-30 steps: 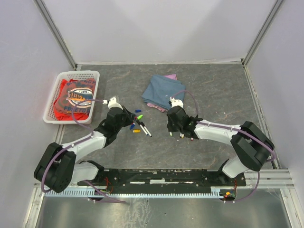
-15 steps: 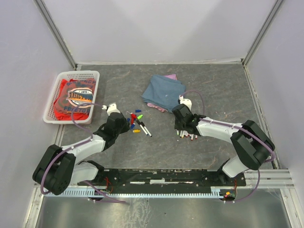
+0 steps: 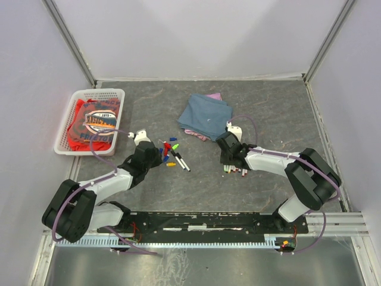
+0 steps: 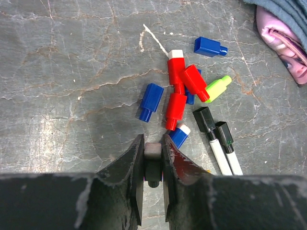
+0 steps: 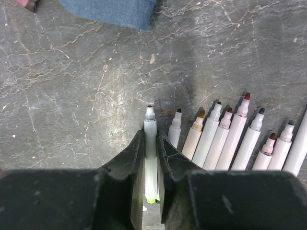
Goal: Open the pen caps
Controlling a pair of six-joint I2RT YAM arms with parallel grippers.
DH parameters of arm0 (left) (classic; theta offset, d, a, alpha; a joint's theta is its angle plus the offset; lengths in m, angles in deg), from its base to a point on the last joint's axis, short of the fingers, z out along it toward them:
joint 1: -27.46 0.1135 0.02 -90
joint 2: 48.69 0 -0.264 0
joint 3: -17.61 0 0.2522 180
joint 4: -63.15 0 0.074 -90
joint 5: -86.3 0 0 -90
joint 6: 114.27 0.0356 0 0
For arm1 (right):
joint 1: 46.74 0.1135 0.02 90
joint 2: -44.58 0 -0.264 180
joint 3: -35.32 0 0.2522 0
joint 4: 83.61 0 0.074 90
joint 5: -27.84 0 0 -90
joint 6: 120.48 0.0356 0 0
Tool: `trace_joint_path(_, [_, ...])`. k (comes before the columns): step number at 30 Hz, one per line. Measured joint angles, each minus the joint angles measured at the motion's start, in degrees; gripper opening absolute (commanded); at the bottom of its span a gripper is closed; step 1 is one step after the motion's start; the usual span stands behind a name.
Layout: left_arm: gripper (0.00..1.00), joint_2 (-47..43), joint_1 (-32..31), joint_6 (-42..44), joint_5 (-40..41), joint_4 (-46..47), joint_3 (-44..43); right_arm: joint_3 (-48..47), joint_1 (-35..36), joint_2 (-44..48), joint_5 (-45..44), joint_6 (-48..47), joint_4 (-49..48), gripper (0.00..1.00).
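Loose pen caps [image 4: 177,72] in red, blue and green lie in a small pile [image 3: 168,149] on the grey table. Two pens [image 4: 218,143] beside them carry black caps. My left gripper [image 4: 153,143], [image 3: 156,156] is just short of that pile and shut on a dark cap [image 4: 153,151]. My right gripper [image 5: 151,135], [image 3: 229,167] straddles a white uncapped pen [image 5: 150,122] with a green rear end. That pen lies at the left end of a row of uncapped pens [image 5: 230,134], [image 3: 238,171]. The jaws stand slightly parted around it.
A folded blue cloth [image 3: 205,116] lies behind the pens with a pink pouch [image 4: 283,43] under its edge. A white basket [image 3: 62,128] holding a red garment stands at the far left. Grey walls close in the table on three sides.
The right gripper carried the uncapped pen right, down to the row, and loosened its jaws. The left gripper drew back from the cap pile with the dark cap held.
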Motion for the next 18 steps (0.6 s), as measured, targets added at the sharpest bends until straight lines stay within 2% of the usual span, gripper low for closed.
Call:
trace_joint_path(8, [0.31, 1.60, -0.07, 0.04, -0.02, 0.04, 0.00, 0.00, -0.26, -0.02, -1.38, 0.20, 0.17, 0.30])
trace_joint_path(18, [0.34, 1.99, -0.26, 0.04, -0.02, 0.09, 0.00, 0.35, -0.24, 1.46, -1.53, -1.20, 0.87, 0.34])
